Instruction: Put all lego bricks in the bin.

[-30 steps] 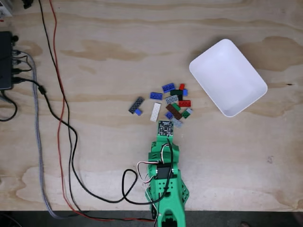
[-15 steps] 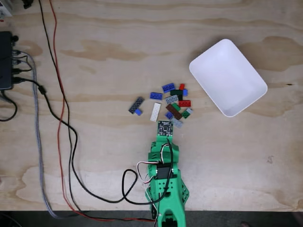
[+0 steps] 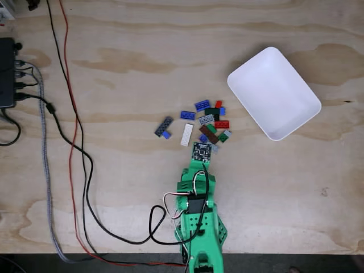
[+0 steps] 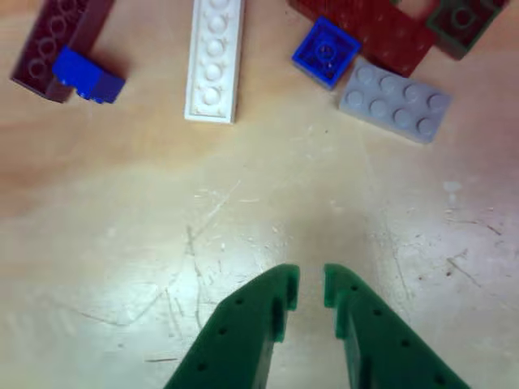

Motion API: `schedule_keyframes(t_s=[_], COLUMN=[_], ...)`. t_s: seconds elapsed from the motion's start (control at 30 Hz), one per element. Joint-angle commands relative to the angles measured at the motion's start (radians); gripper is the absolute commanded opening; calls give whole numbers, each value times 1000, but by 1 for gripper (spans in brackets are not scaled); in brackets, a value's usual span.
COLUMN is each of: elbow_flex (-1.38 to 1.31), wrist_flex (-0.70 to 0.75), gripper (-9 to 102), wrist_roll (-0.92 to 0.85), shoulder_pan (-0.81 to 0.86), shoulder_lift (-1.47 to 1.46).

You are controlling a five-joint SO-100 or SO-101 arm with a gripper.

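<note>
Several small lego bricks (image 3: 206, 122) lie clustered mid-table in the fixed view, left of the empty white bin (image 3: 273, 91). My green arm (image 3: 196, 216) reaches up from the bottom edge, and its black circuit board (image 3: 201, 151) sits at the near edge of the cluster. In the other view my gripper (image 4: 311, 285) hovers over bare wood, fingers nearly together with nothing between them. Ahead of it lie a white plate (image 4: 215, 57), a small blue square brick (image 4: 326, 51), a grey brick (image 4: 395, 99) and a brown plate (image 4: 373, 32). A dark plate (image 4: 61, 40) with a blue brick (image 4: 87, 74) lies far left.
Black, red and braided grey cables (image 3: 74, 142) run down the left side of the plywood table (image 3: 142, 68) and loop to the arm's base. A black box (image 3: 7, 74) sits at the left edge. The table's front edge runs along the bottom.
The arm has crept slightly forward and to the right, bringing the circuit board closer to the grey and brown bricks. No brick has moved.
</note>
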Motion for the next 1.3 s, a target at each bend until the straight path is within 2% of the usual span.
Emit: schedule_keyframes(t_s=[0.0,0.1,0.27,0.47,0.63,0.77,0.93,1.07,1.2,1.27], elbow_flex=[-365,-534,-795,-997,-1111,-1123,-1144,-1150,-1138,-1158], wrist_flex=[-18,-64,-137,-170,-186,-224,-244,-249,-235,-167], gripper=[9,9,16,21,20,20,14,0,0,0], wrist_roll=[170,278,413,439,445,442,440,451,497,534], shoulder_pan=[-75,-127,-198,-210,-213,-206,-202,-204,-189,-173], shoulder_lift=[-621,-844,-1144,-1350,-1471,-1548,-1623,-1641,-1571,-1465])
